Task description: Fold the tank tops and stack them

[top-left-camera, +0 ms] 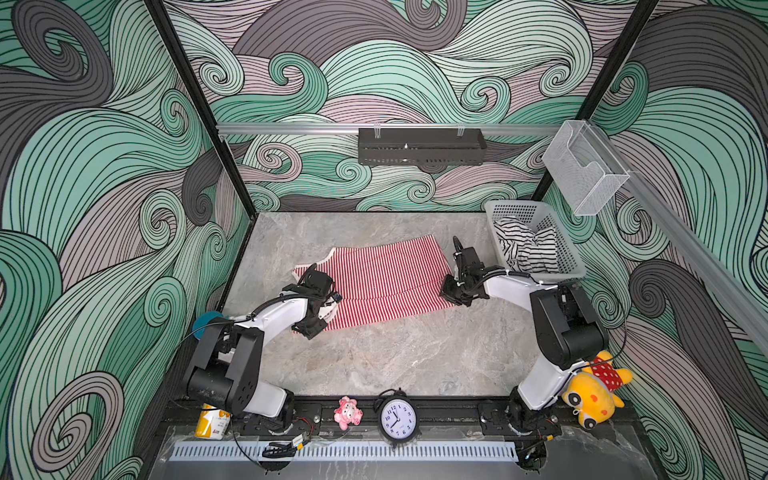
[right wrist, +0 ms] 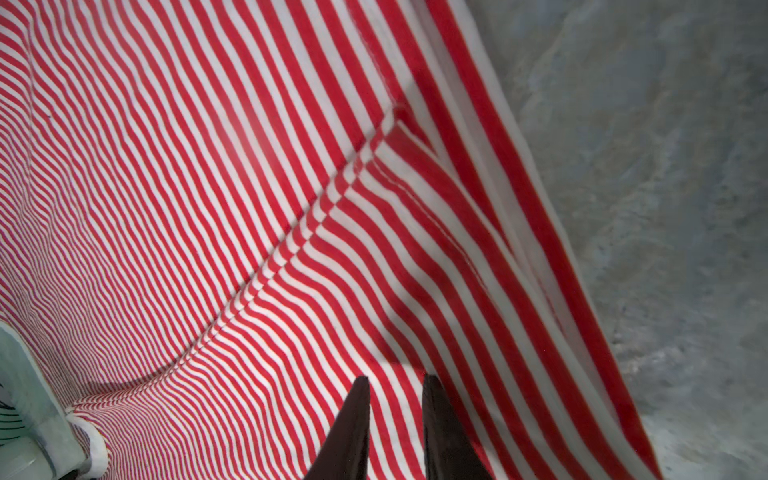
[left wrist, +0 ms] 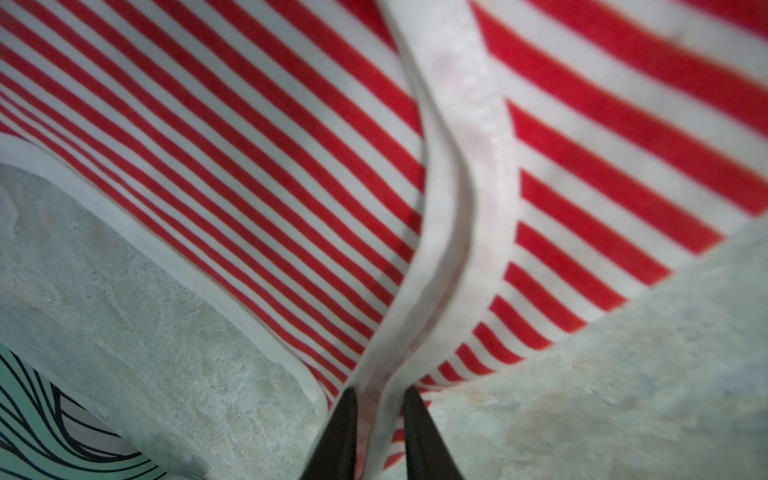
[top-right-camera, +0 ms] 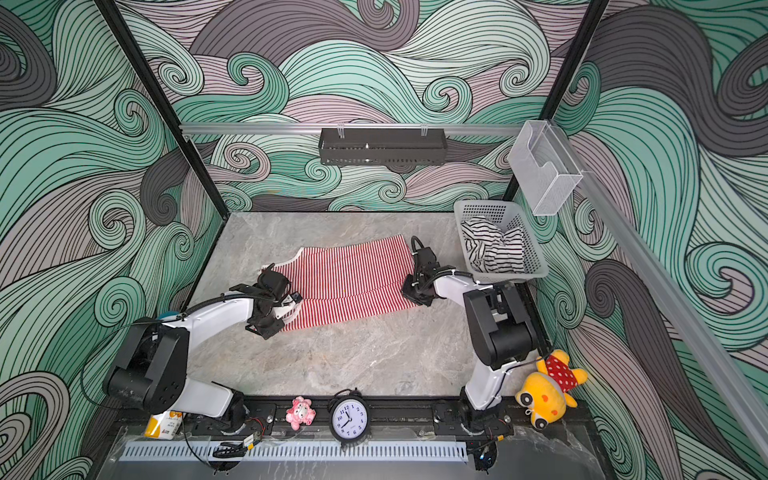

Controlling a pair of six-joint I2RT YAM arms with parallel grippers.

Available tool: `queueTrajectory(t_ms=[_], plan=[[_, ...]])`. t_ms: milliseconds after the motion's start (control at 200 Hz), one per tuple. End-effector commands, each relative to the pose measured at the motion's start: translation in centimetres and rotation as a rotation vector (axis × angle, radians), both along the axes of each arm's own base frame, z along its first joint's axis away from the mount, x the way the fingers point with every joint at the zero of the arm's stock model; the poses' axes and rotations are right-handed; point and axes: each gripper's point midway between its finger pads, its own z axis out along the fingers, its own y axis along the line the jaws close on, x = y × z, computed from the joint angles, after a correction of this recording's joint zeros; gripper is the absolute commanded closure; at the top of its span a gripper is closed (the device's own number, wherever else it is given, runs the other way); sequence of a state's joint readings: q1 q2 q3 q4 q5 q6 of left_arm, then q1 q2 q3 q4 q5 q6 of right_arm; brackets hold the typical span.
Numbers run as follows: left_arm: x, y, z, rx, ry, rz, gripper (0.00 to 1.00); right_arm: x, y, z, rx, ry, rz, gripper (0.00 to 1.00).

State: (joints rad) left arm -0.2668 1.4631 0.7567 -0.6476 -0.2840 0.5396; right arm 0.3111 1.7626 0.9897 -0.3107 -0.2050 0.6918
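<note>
Counter (top-left-camera: 374, 361) is mostly bare, so there's room to fold. Red-and-white tank top (top-left-camera: 386, 278) lies spread mid-counter, shoulder end toward the left arm and hem end toward the right arm. That orientation lets each arm take one end of the same near-side edge. A crease runs lengthwise along the near side. White basket (top-left-camera: 519, 206) sits at the far right corner, just beyond the right arm. It holds the black-and-white tank top (top-left-camera: 523, 245), bunched up and unfolded, so my read is that one waits its turn. Nothing is stacked yet. Left end effector (left wrist: 380, 395) has its jaws narrow, pinching the white armhole trim at the shoulder end, and the fabric tents up from the counter toward it. Right end effector (right wrist: 395, 380) also has narrow jaws on striped fabric near the hem corner. It looks clamped, but the contact sits at the frame edge, so I'm not fully sure. I'd say this is the setup for a two-point lift to carry the edge over for a lengthwise fold. The main risk is uneven tension skewing the fold.
</note>
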Motion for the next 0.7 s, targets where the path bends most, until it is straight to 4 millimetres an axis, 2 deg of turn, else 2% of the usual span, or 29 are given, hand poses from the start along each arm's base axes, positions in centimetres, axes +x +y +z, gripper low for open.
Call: queueTrajectory(t_ms=[0, 150, 335, 511, 671, 696], plan=[[1.2, 0.9, -0.3, -0.002, -0.002, 0.006, 0.77, -0.2, -0.4, -0.9, -0.030, 0.017, -0.016, 0.75], [1.1, 1.5, -1.3, -0.011, 0.032, 0.023, 0.78, -0.4, -0.5, -1.7, -0.041, 0.040, -0.019, 0.75], [-0.3, 2.1, -2.9, 0.009, 0.095, 0.024, 0.80, -1.6, -0.8, -2.2, -0.058, 0.066, -0.022, 0.75], [-2.4, 2.4, -3.3, 0.014, 0.137, -0.020, 0.81, -4.7, -0.8, -1.9, -0.087, 0.078, -0.006, 0.75], [-4.0, 2.6, -2.9, 0.016, 0.162, -0.070, 0.81, -8.3, -0.3, -2.1, -0.101, 0.092, 0.007, 0.74], [-4.1, 2.6, -2.8, 0.017, 0.162, -0.078, 0.81, -9.3, -0.7, -2.2, -0.116, 0.113, 0.007, 0.74]])
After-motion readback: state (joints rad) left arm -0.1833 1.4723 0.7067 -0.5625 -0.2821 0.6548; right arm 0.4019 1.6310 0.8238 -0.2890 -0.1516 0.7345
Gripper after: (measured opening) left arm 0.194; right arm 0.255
